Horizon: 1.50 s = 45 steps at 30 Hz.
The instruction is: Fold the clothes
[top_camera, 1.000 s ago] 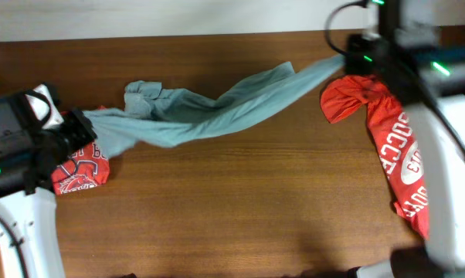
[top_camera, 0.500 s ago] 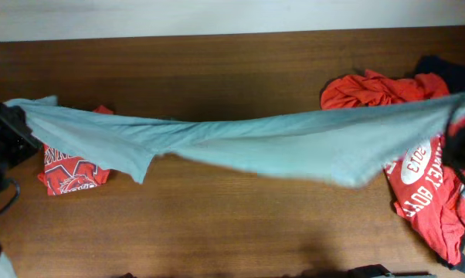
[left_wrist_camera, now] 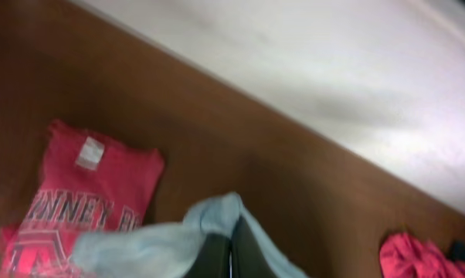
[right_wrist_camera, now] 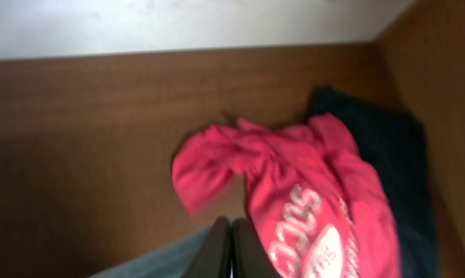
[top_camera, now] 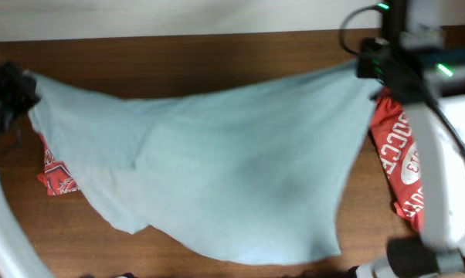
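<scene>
A pale blue-grey garment hangs spread wide between my two grippers above the table, covering most of it in the overhead view. My left gripper is shut on its left corner; the cloth bunches at the fingers in the left wrist view. My right gripper is shut on its right corner, with the cloth below the fingers in the right wrist view. The garment's lower edge hangs near the table's front.
A folded red printed shirt lies at the left, mostly behind the garment, and shows in the left wrist view. A red soccer shirt lies crumpled at the right over a dark garment. The brown table meets a white wall.
The garment went from a stretched rope-like band to a wide open sheet. The left gripper moved back toward the far side of the table, with both grippers still holding its corners.
</scene>
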Each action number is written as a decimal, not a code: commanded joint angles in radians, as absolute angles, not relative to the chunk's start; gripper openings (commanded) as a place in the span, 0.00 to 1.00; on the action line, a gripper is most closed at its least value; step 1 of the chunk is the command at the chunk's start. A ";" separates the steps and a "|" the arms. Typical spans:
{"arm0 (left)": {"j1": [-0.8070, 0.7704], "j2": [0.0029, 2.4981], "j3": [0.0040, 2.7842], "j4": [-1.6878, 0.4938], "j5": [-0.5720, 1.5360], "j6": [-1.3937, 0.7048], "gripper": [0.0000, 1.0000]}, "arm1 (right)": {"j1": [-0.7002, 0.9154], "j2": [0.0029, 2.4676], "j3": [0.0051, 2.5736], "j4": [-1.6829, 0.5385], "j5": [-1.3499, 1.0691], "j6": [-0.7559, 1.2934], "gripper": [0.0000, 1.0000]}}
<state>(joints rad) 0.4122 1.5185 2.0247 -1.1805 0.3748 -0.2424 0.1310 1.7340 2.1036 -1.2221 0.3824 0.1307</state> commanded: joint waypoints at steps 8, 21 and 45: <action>0.331 1.740 2.256 -0.737 0.471 -0.192 0.00 | 0.056 1.847 2.450 -1.009 0.393 0.119 0.04; 0.246 1.822 2.362 -1.490 0.410 0.053 0.00 | 0.024 1.871 2.348 -1.464 0.369 0.120 0.04; 0.236 1.726 1.541 -1.587 0.126 -0.049 0.00 | -0.106 1.839 1.573 -1.507 0.225 0.151 0.04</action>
